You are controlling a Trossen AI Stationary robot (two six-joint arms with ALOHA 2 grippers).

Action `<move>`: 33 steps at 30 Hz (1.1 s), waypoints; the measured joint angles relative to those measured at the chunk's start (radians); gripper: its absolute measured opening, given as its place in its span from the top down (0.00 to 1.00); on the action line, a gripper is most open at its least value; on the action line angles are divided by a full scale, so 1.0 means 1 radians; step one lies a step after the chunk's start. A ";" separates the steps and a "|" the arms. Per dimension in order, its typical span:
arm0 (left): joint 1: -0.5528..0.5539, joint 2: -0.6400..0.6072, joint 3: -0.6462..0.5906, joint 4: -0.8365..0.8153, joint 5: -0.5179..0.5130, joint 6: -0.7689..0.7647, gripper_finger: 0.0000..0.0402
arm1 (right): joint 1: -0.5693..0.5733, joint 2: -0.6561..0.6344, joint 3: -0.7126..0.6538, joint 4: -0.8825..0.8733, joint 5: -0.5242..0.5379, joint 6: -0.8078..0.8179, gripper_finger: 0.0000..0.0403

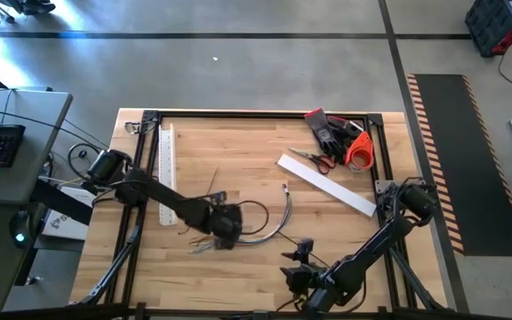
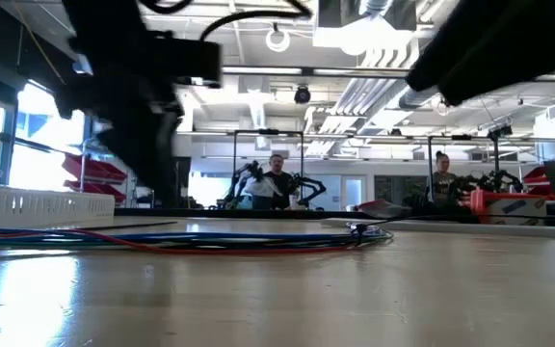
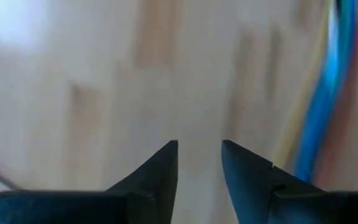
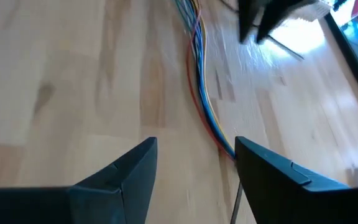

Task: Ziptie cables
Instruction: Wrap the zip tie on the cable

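The cables [image 1: 274, 227], a limp bunch of blue, yellow and red wires, lie in a curve on the wooden table; they also show in the low view [image 2: 210, 241]. My left gripper [image 1: 228, 233] hovers over their frayed left end, pointing steeply down. Its fingers [image 3: 199, 155] are open with nothing between them, and the cables [image 3: 325, 93] run off to one side. My right gripper [image 1: 290, 260] stands open near the table's front edge, slanting down toward the cables [image 4: 201, 81], which pass beside one fingertip. A thin dark ziptie [image 1: 216, 182] lies flat behind the left gripper.
A white slotted duct [image 1: 167, 169] lies at the table's left, a flat white strip [image 1: 327, 185] at the right. Scissors [image 1: 314, 160], dark gloves [image 1: 327, 129] and an orange object [image 1: 358, 151] sit at the far right corner. People sit at benches [image 2: 277, 178] beyond the table.
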 joint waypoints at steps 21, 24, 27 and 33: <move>-0.406 -0.096 -0.170 -0.364 0.169 -0.599 0.76 | 0.002 0.000 -0.027 0.098 0.026 -0.033 0.50; -0.406 -0.095 -0.227 -0.297 0.158 -0.589 0.76 | 0.005 0.000 -0.027 0.099 0.026 -0.027 0.50; -0.406 -0.101 -0.269 -0.223 0.148 -0.556 0.76 | 0.005 0.000 -0.027 0.102 0.026 -0.023 0.50; -0.402 -0.107 -0.306 -0.191 0.155 -0.563 0.80 | 0.005 0.000 -0.027 0.111 0.026 -0.020 0.50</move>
